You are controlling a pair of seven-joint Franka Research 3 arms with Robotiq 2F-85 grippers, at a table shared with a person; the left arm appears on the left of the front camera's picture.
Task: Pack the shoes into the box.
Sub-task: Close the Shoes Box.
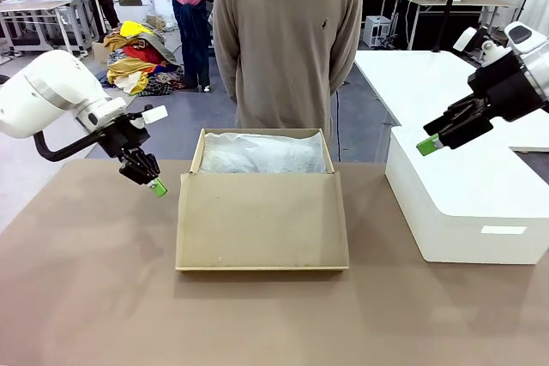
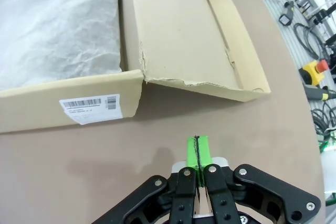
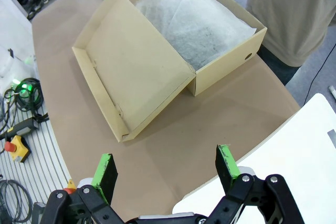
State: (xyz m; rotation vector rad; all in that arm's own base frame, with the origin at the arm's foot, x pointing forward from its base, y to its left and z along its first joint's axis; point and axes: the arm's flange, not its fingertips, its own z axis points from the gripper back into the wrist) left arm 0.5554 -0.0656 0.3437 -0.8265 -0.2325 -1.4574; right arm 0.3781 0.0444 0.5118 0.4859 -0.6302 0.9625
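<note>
The box (image 1: 196,153) is set at the middle of the worktop (image 1: 86,297), its open tray on the far side towards the person (image 1: 287,40) and its hinged lid flap (image 1: 262,220) folded down flat towards the robot, so that the inside can be reached from above and from either side. The tray is lined with white tissue paper (image 1: 262,153), crumpled and spread across the whole of it, presumably as a bed for the leather; whether the shoes lie beneath that paper cannot be told, and no black leather is to be seen on it, so the packing is judged not yet done. A printed label (image 2: 90,106) is stuck on the tray's side wall, near the torn corner where the flap is hinged. The left gripper (image 1: 157,187) is held low, just beside the box's left side and apart from it, with its jaws pressed fully together, green pads (image 2: 192,150) touching and nothing between them. The right gripper (image 3: 165,163) is held higher, above the near edge of the larger white box (image 1: 463,203) to the right, with its jaws spread wide and empty and turned towards the cardboard box, a stance judged suited to receiving or picking up a shoe. The person stands close behind the tray with arms drawn behind the back, so nothing is being handed over at this moment.
</note>
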